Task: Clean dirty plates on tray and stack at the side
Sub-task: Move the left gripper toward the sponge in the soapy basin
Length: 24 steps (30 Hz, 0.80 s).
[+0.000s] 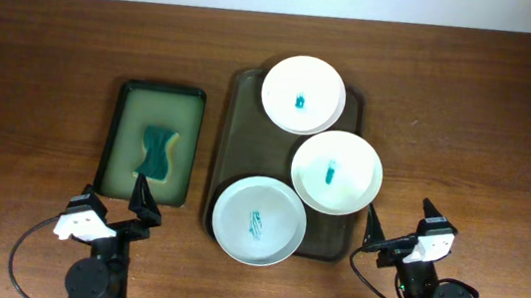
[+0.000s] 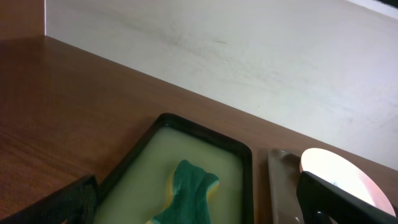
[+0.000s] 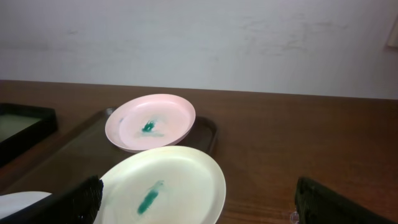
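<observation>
— While both pincers sit at the near edge of the wooden table [image 1: 45, 64], what lies biggest before them?
— The dark brown tray [image 1: 237, 136]. It stretches away ahead, between the two, closer to the right pincer [image 1: 398, 219]; its near right corner is just to that pincer's left.
— And the left pincer [image 1: 115, 197]?
— Straight ahead of it lies the smaller green tray [image 1: 134, 114], whose near rim is right at its fingertips [image 1: 143, 195] in the overhead view.
— Where are the plates?
— All three are on the brown tray. The near plate [image 1: 258, 220] sits between the pincers, left of the right one, overhanging the tray's near rim. The middle plate [image 1: 336, 171] is just ahead of the right pincer and a little left, jutting over the tray's right rim. The far plate [image 1: 302, 94] is well ahead, at the tray's far end.
— Clean?
— No, each carries a teal smear [image 1: 329, 170] at its centre.
— Anything in the green tray?
— A teal-and-yellow sponge [image 1: 157, 151], ahead of the left pincer.
— The pincers themselves?
— Both stand with fingers spread wide, holding nothing. In each wrist view the two dark fingertips show at the bottom corners, far apart.
</observation>
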### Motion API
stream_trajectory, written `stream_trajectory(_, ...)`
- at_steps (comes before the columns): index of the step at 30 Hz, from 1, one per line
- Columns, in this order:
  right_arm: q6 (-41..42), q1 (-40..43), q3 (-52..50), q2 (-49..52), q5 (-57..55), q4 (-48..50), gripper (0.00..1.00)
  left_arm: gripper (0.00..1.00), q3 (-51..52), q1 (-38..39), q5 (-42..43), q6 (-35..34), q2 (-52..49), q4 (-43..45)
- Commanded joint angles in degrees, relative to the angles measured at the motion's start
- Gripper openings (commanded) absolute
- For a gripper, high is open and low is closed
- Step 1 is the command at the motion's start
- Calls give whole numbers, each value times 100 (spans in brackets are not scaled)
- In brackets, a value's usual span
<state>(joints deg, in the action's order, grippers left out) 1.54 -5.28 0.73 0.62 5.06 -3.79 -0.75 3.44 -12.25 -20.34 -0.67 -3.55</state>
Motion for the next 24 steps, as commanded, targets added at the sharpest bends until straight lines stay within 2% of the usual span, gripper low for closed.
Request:
stream_trajectory(1, 66, 44, -42, -24, 50, -9, 98, 99, 26, -24, 44, 114, 33, 2)
stream_trajectory(20, 66, 44, -42, -22, 52, -7, 98, 99, 22, -24, 44, 111, 33, 61)
stream_trajectory(24, 66, 44, -42, -22, 52, -4, 98, 99, 22, -24, 920, 109, 33, 0)
